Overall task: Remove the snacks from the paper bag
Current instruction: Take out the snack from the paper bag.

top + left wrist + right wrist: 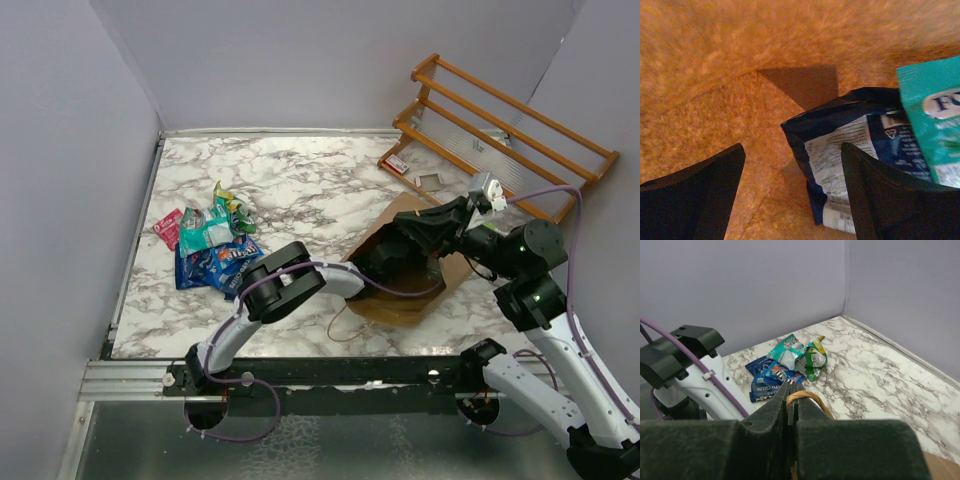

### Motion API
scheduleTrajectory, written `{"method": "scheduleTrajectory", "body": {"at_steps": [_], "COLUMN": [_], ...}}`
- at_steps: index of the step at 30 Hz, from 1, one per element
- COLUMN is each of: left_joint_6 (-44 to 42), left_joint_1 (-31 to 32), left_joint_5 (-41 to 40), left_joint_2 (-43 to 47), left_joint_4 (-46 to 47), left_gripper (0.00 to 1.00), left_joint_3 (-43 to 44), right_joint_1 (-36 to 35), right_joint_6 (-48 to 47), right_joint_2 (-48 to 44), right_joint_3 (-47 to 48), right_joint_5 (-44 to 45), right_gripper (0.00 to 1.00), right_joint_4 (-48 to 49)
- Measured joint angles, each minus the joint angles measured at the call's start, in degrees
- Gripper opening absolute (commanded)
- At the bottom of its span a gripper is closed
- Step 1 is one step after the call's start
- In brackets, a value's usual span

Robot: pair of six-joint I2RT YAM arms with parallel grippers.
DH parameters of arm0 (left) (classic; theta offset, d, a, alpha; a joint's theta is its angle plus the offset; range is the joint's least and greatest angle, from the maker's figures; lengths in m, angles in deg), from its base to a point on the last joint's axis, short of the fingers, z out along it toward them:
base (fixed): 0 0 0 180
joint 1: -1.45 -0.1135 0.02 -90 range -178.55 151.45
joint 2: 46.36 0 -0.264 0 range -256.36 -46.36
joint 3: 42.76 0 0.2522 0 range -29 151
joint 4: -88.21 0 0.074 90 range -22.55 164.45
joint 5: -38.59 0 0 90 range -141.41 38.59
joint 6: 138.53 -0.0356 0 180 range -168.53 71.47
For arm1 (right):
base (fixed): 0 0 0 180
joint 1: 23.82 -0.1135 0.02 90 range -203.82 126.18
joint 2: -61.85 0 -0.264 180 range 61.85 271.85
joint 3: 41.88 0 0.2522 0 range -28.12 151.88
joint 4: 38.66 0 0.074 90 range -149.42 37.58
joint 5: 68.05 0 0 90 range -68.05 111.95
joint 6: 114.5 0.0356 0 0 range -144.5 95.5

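Note:
The brown paper bag (455, 270) lies on its side on the marble table, and my left arm (300, 280) reaches into its mouth. Inside the bag, my left gripper (792, 147) is open. A blue snack packet (840, 145) lies partly between its fingers, close to the right finger (890, 200), with a teal packet (930, 115) lying over it. My right gripper (792, 387) is shut on the bag's twisted-paper handle (812, 399). Several snacks (215, 245) lie in a pile on the table at the left, and the same snacks (785, 365) show in the right wrist view.
A wooden slatted rack (510, 130) leans at the back right, with a small red item (397, 164) and a grey piece (432, 181) in front of it. The bag's other loop handle (345, 320) lies on the table. Walls close in the left, back and right sides.

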Motion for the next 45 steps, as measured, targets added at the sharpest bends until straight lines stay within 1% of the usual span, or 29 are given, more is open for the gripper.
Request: {"method": "scheduleTrajectory", "body": {"at_steps": [3,4,5,7,10,12,14,15,17,20,25,30,39,41,45], "left_joint_6": [-1.44,-1.90,-2.45,-3.37,-5.09,-6.49,-7.65,-8.24,-9.14,-9.92,-9.90,-8.20,-3.28,-2.60,0.04], "left_joint_1": [-1.20,-1.38,-1.55,-1.60,-1.57,-1.42,-1.05,-0.81,-0.28,0.66,2.62,4.68,7.13,7.21,7.34], "left_joint_5": [-0.37,-0.37,-0.26,0.68,4.02,5.99,7.19,7.74,8.17,8.17,8.11,7.91,8.52,9.14,13.29], "left_joint_2": [-2.60,-3.21,-3.85,-4.98,-5.70,-5.64,-5.27,-4.87,-3.37,0.22,9.38,17.20,25.66,28.96,37.66], "left_joint_4": [1.90,2.91,4.11,5.88,8.92,12.68,15.54,16.59,17.09,17.11,15.65,13.16,2.19,-0.94,-4.61], "left_gripper": [0.80,0.79,0.72,0.55,0.44,0.31,0.14,0.08,0.01,0.00,0.00,0.00,0.00,0.00,0.00], "left_joint_3": [1.20,1.25,1.36,1.99,1.97,0.55,-1.49,-2.84,-5.46,-9.03,-14.60,-17.97,-21.90,-23.63,-28.50], "right_joint_1": [0.00,0.00,0.00,0.00,0.00,0.00,0.00,0.00,0.00,-0.02,-0.02,-0.02,-0.02,-0.02,-0.02], "right_joint_6": [0.07,0.07,0.07,0.07,0.07,0.04,0.02,0.04,0.04,0.04,0.04,0.07,0.50,0.72,1.55], "right_joint_2": [0.00,0.00,0.00,0.20,0.37,0.35,0.20,0.09,0.07,-0.04,-0.98,-1.66,-1.68,-1.77,-2.34], "right_joint_3": [0.42,0.46,0.46,0.48,0.92,1.49,1.79,1.84,1.84,1.81,1.81,1.81,1.79,1.79,1.29], "right_joint_5": [0.00,0.04,0.13,0.17,0.22,0.39,0.66,0.92,1.60,3.04,7.48,12.00,18.60,20.28,23.87], "right_gripper": [0.02,0.02,0.02,0.02,0.02,0.03,0.02,0.02,0.02,0.02,0.02,0.02,0.02,0.02,0.02], "right_joint_4": [-0.50,-0.57,-0.76,-0.92,-0.98,-1.03,-1.07,-1.16,-1.42,-1.44,-1.44,-1.62,-2.51,-2.80,-2.93]}}
